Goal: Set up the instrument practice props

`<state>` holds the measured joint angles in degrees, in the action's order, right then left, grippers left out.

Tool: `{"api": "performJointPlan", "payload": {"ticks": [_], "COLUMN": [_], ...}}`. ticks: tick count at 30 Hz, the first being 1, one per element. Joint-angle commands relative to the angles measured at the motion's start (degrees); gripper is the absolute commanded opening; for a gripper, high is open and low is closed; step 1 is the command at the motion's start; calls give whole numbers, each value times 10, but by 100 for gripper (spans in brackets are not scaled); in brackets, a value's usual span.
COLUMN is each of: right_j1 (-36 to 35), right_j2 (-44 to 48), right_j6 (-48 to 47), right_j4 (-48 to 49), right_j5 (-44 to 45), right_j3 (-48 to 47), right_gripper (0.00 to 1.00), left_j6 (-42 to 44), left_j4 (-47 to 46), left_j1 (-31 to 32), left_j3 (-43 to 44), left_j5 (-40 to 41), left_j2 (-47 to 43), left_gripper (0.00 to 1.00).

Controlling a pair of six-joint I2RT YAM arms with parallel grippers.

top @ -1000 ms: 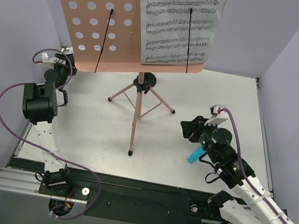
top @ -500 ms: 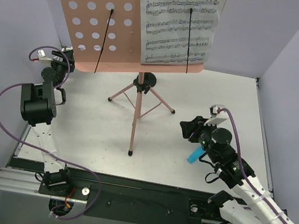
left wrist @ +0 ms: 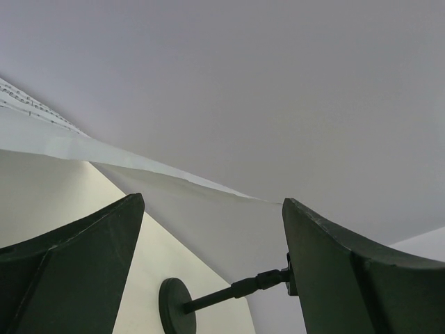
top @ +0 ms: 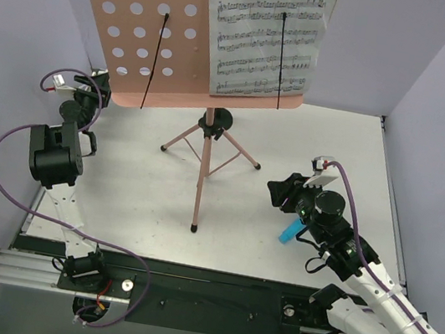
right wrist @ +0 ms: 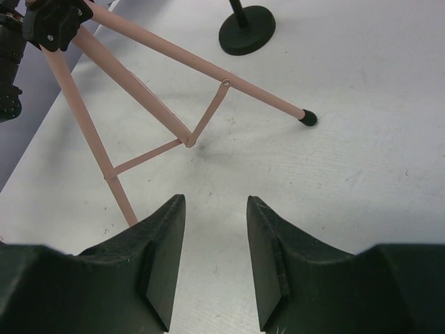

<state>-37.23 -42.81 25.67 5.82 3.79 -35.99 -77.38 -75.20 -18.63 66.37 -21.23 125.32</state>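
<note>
At the back of the table [top: 327, 150] the pink perforated desk [top: 133, 34] stands mounted on its tripod [top: 203, 164], legs spread, feet on the surface.

- One sheet-music page [top: 264, 38] covers the desk's right half, resting on the lip, with a black wire holder [top: 282, 58] across it.
- The left half is bare, and its own wire [top: 155, 59] lies over the holes.
- No second page shows from above. The left wrist view catches a strip of staves at its edge. Cannot tell which page that is.

Handling, judged:
- Desk: thin, stiff sheet, wide and high on slim legs, so top-heavy. A sideways push near the top would likely tip the whole stand. Best hold is the bottom lip or the black joint under it.
- Tripod tubes: smooth and narrow. Grip close to a joint.
- Paper: light, limp, easily creased. Pinch one edge only and slide it in behind the wire.

Left gripper [left wrist: 212, 202]: beside the desk's lower-left corner, jaws spread wide, nothing held.

Right gripper [right wrist: 216, 202]: well above the table, right of the tripod and apart from it, facing its legs. Jaws are partly open with only bare table between them.

Other:
- Black round base [right wrist: 247, 31] beyond the legs.
- Small blue piece [top: 289, 231] by the right arm. Cannot tell what it is.
</note>
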Motion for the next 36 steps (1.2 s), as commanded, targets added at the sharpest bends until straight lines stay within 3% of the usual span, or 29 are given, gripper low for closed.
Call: {"api": "performJointPlan", "payload": {"ticks": [1, 27, 30, 36], "right_j1": [-5, -5, -5, -5], "right_j2": [3, 19, 20, 19], "right_j6": [2, 5, 7, 7], "right_j4": [18, 9, 9, 9], "right_j5": [-4, 1, 2, 3], "right_j3": [-4, 0, 1, 2], "right_gripper": [36, 36, 36, 36], "left_j6": [-3, -13, -14, -21], "left_j4": [-181, -181, -181, -181], "left_j1": [-7, -6, -6, -7], "left_j3": [6, 3, -3, -16], "left_j5": [3, 1, -5, -9], "left_j2": [-32, -32, -20, 7], "left_gripper": [92, 91, 84, 80]}}
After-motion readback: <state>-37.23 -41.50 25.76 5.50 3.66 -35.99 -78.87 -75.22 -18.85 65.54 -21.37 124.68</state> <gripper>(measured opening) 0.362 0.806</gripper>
